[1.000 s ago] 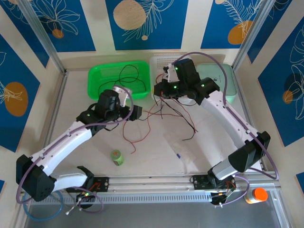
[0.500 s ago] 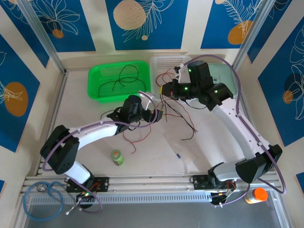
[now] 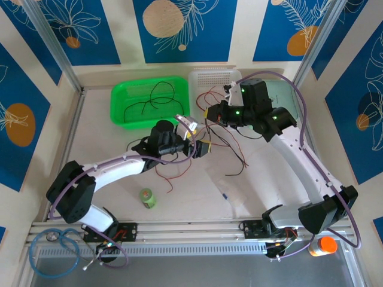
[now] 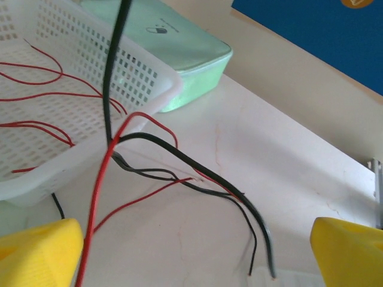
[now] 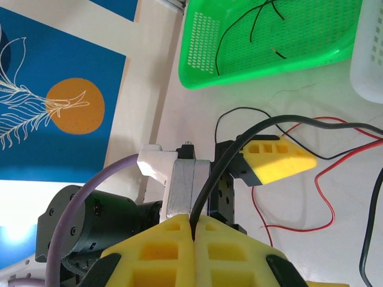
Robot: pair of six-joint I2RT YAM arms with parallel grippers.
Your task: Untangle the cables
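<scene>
A tangle of thin red and black cables lies on the table between the two grippers, in front of the white basket. My right gripper is shut on a black cable that arcs up and away to the right. In the top view the right gripper hovers at the tangle's back end. My left gripper is just below it, open; in its wrist view its yellow fingers stand wide apart with a red cable and black cables running ahead of them, none held.
A green basket at the back left holds black cables. The white basket holds red cables, and a mint box sits to the right of it. A small green container and a clear plastic bag lie near the front.
The left arm has swung right, bringing its open gripper up to the tangle under the right gripper. The right gripper has shifted slightly right, still holding the black cable.
</scene>
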